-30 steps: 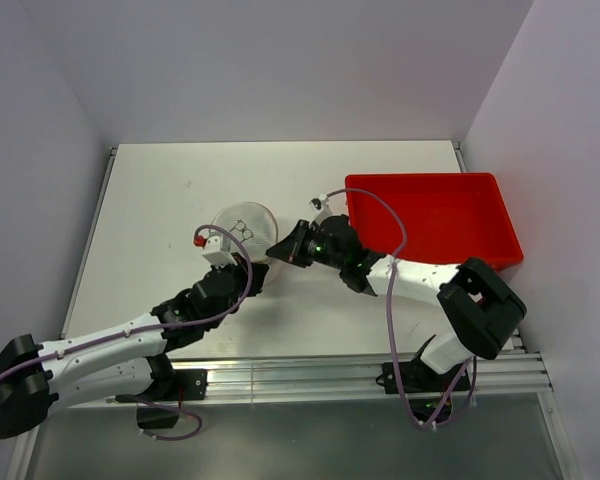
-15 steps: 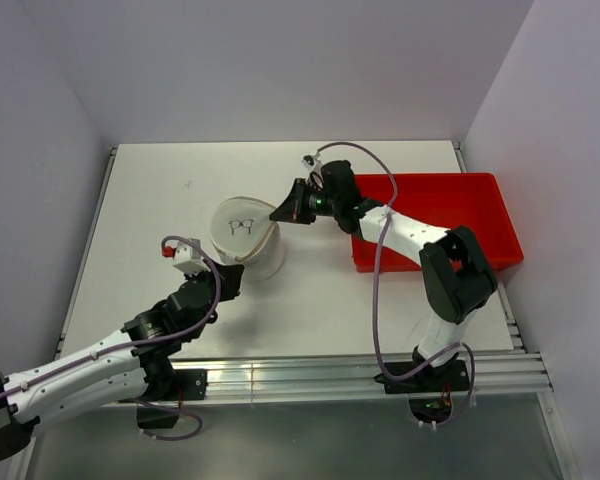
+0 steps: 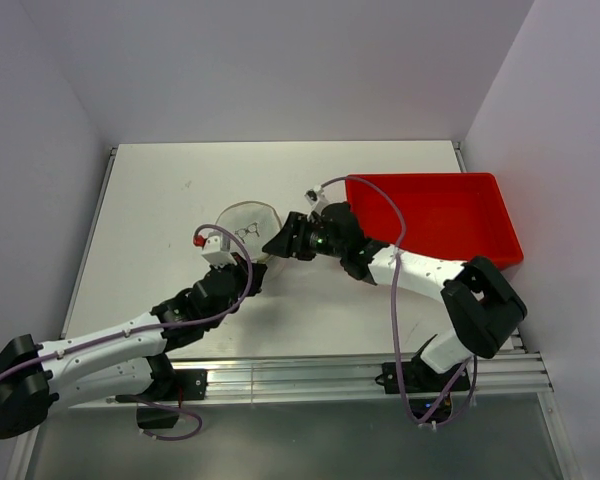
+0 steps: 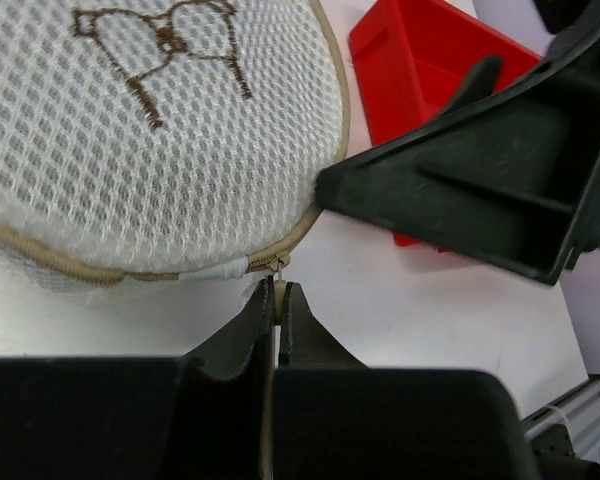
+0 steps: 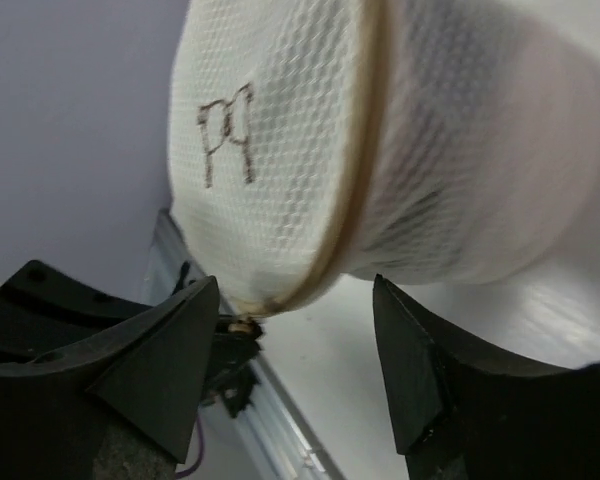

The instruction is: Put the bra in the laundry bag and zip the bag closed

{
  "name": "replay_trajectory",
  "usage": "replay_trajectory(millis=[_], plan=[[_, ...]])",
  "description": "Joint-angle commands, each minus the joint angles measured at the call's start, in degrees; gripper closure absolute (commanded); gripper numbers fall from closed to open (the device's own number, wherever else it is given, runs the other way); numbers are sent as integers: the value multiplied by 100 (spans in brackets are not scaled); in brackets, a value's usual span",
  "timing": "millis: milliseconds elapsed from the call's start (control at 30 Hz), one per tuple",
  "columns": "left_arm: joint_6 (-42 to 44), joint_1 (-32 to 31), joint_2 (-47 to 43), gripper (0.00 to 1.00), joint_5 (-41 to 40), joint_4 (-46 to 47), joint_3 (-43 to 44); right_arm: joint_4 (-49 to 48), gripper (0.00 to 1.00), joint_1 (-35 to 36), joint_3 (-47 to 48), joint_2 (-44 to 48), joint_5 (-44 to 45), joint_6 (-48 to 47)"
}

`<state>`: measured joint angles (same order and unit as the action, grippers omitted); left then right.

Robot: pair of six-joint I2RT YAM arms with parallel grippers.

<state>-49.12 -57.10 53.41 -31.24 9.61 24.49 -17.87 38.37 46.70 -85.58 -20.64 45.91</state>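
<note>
The laundry bag [image 3: 244, 224], a white mesh cylinder with a tan zip round its lid, lies on the table. In the left wrist view its lid [image 4: 160, 130] fills the top left. My left gripper [image 4: 277, 292] is shut on the zip pull at the lid's near edge; from above this gripper [image 3: 250, 264] is at the bag's near right side. My right gripper [image 3: 278, 245] stands open just right of the bag. In the right wrist view its fingers straddle the bag's rim [image 5: 310, 150] without touching, gripper [image 5: 295, 290]. The bra is hidden.
A red rectangular bin [image 3: 435, 215] stands at the table's right side, close behind the right arm; its corner [image 4: 420, 60] shows in the left wrist view. The table's metal rail [image 3: 310, 372] runs along the near edge.
My right gripper has gone from shut to open beside the bag's rim. Half a second ago it was higher and farther back with the bag upright; now both arms are back at the bag.
</note>
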Motion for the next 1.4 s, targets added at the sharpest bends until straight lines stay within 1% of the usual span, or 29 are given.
replay_trajectory(millis=[0, 67, 100, 133, 167, 233, 433, 500, 567, 667, 767, 933, 967, 1000, 1033, 1067, 1100, 1133, 1167, 1200, 1233, 1267, 1300, 1333, 1367], plan=[[35, -29, 47, 100, 259, 446, 188, -859, 32, 258, 58, -142, -89, 463], [8, -38, 38, 100, 268, 411, 170, -911, 44, 311, 208, -353, -71, 559], [-1, -38, 3, 100, 242, 384, 153, -938, 54, 311, 295, -415, -80, 594], [-1, -38, -14, 100, 224, 358, 144, -938, 73, 311, 322, -459, -37, 638], [-1, -38, -32, 100, 224, 332, 126, -920, 83, 303, 357, -503, 33, 647], [43, -38, -128, 100, 146, 218, 82, -780, 100, 259, 463, -530, 148, 569], [140, -20, -647, 100, -224, -529, -85, -367, 100, -294, 665, -512, 263, 217], [131, 6, -866, 100, -434, -775, -128, -210, 100, -435, 813, -600, 43, 112], [105, 23, -981, 100, -680, -1214, -146, -42, 100, -515, 954, -714, 17, -108], [87, 67, -1183, 100, -848, -1470, -225, 161, 100, -541, 1105, -785, 25, -258], [105, 111, -1184, 100, -769, -1366, -226, 178, 100, -532, 1140, -820, -62, -276], [245, 111, -903, 100, -506, -1075, -50, 196, 100, -532, 1131, -750, -98, -311], [263, 111, -867, 96, -462, -1084, 107, 196, 100, -524, 1131, -750, -124, -302], [289, 111, -850, 85, -418, -1171, 213, 187, 100, -515, 1131, -741, -159, -285], [324, 111, -876, 72, -322, -1241, 336, 178, 93, -506, 1140, -706, -177, -276], [368, 111, -919, 44, -312, -1355, 650, 178, 86, -506, 1149, -671, -186, -267], [473, 111, -1068, 33, -312, -1635, 836, 187, 76, -506, 1183, -627, -212, -249], [535, 111, -1165, 22, -329, -1777, 1012, 222, 52, -506, 1210, -531, -212, -249], [692, 111, -1383, 1, -330, -1917, 1362, 283, 42, -506, 1297, -478, -195, -267], [789, 111, -1481, 1, -356, -2136, 1539, 414, 25, -506, 1342, -329, -177, -310], [877, 111, -1552, 1, -391, -2295, 1706, 459, 18, -515, 1359, -232, -159, -319], [974, 111, -1666, 1, -417, -2453, 2074, 486, 12, -515, 1333, -127, -124, -328], [992, 111, -1719, 1, -452, -2637, 2243, 512, 4, -515, 1298, 5, -89, -354], [1019, 111, -1772, 1, -461, -2909, 2357, 547, 0, -506, 1263, 285, -54, -372], [1054, 111, -1903, 1, -461, -3007, 2515, 687, 0, -506, 1176, 427, 94, -416]])
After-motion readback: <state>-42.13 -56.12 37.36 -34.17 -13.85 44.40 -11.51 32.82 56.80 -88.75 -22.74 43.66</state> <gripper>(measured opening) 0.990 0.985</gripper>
